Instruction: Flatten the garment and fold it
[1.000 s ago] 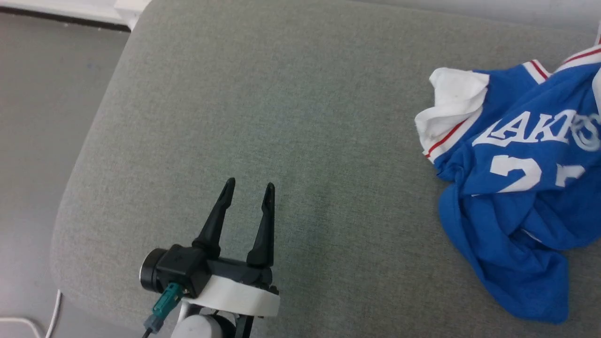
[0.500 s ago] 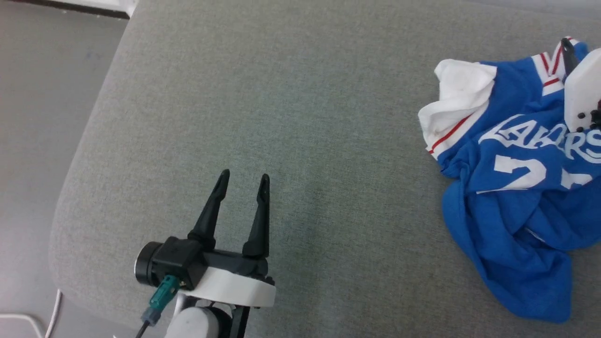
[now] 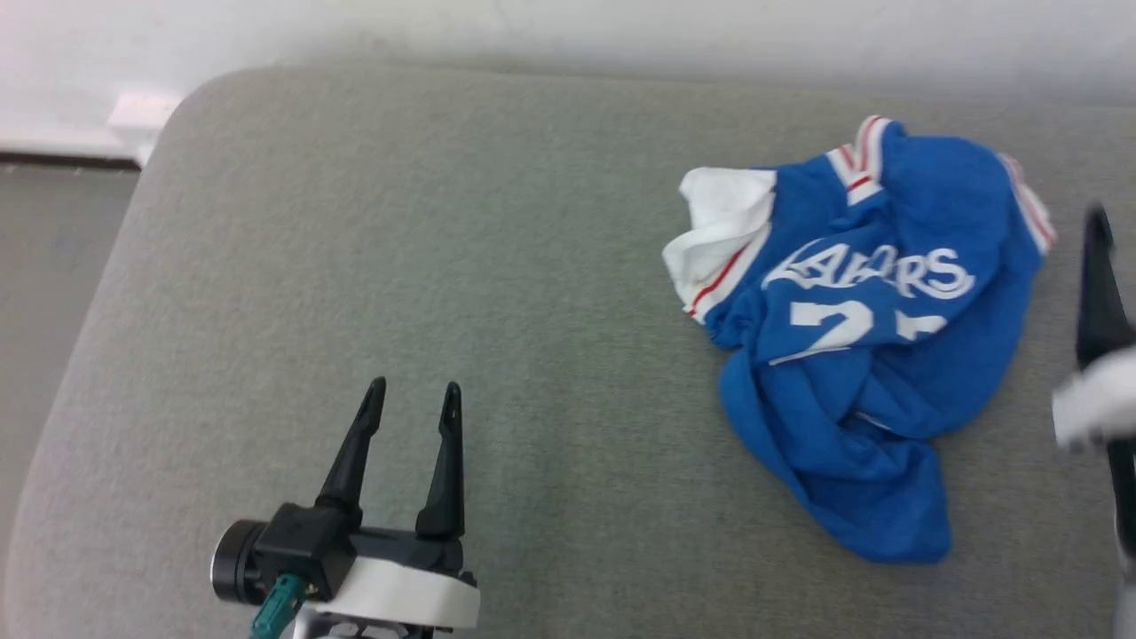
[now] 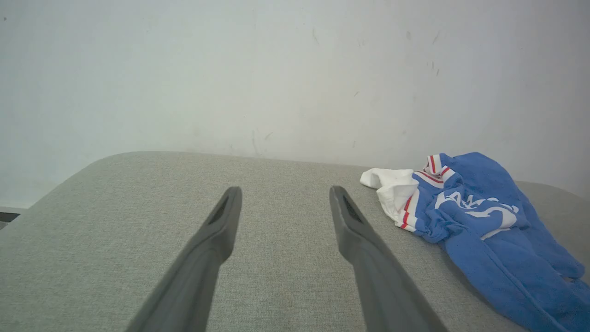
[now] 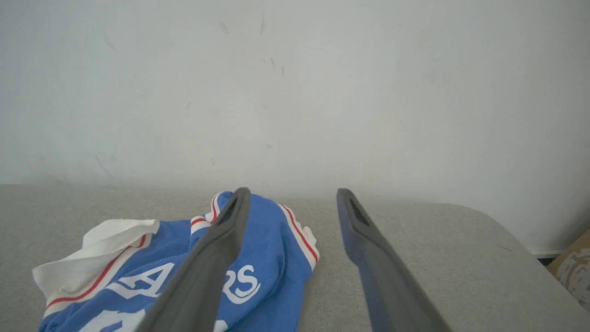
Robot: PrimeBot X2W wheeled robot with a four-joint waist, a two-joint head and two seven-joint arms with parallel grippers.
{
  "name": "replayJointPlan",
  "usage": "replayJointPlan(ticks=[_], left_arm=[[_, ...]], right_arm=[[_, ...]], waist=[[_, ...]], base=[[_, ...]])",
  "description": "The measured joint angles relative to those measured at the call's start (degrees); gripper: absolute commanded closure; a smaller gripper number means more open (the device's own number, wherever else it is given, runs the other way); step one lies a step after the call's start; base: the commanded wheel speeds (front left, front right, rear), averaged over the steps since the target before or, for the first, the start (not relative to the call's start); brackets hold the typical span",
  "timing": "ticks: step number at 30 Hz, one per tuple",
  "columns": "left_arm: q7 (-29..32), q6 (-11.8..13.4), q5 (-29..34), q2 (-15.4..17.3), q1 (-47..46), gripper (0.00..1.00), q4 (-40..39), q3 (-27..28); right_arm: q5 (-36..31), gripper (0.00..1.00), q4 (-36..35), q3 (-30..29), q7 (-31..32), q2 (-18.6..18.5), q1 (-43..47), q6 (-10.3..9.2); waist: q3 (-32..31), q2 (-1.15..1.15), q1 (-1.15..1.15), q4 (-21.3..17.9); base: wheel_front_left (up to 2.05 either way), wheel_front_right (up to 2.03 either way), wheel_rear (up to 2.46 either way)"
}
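The garment (image 3: pixel 852 328), a blue jersey with white lettering, a white sleeve and red-and-white trim, lies crumpled in a heap on the right half of the grey cushion (image 3: pixel 532 222). My left gripper (image 3: pixel 415 386) hovers open and empty over the cushion's near left, well away from the garment (image 4: pixel 484 221). In the left wrist view the left gripper (image 4: pixel 285 189) points toward the wall. My right gripper (image 5: pixel 292 192) is open with nothing between its fingers, just right of the garment (image 5: pixel 175 263). One of its dark fingers (image 3: pixel 1100 284) shows at the head view's right edge.
A white wall (image 3: pixel 568 27) runs behind the cushion. Grey floor (image 3: pixel 44 266) lies past the cushion's rounded left edge. A cardboard box (image 5: pixel 574 272) stands beyond the cushion's right end. Bare cushion stretches between the left gripper and the garment.
The head camera has shifted, bringing the wall into view. The right gripper, over the collar half a second ago, now stands open to the garment's right. The garment has settled into a heap.
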Motion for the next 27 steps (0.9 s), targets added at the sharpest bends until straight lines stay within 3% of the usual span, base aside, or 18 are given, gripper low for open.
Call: replayJointPlan(ticks=[5,11,16,22,27], left_arm=[[0.00,-0.46,0.54,-0.01,1.92,0.00,-0.59,0.76],[0.00,-0.54,2.04,-0.01,4.31,0.00,-0.92,1.63],[0.00,-0.56,3.16,0.07,4.91,0.00,-1.09,2.23],[0.47,-2.78,5.78,1.48,-1.00,0.00,0.27,0.57],[9.24,-6.36,9.03,3.58,-14.56,0.00,5.03,-4.80]], right_arm=[[1.36,0.00,-7.21,-2.31,-6.00,2.32,13.19,-0.01],[9.68,0.00,-5.57,-1.87,-14.28,2.33,23.39,-0.01],[10.13,0.00,-2.63,-0.82,-19.19,2.38,24.56,-0.01],[9.78,0.00,-2.60,-0.81,-20.07,2.37,24.40,-0.01],[9.78,0.00,-2.93,-0.73,-19.98,2.37,23.54,-0.01]], waist=[[-2.31,0.00,0.00,-2.85],[-4.32,0.00,0.01,-5.89],[-5.52,0.00,0.01,-8.50],[-6.12,0.00,0.01,-11.05],[-4.33,0.00,0.02,-11.67]], base=[[0.00,0.00,0.00],[0.00,0.00,0.00],[0.00,0.00,0.00],[0.00,0.00,0.00],[0.00,0.00,0.00]])
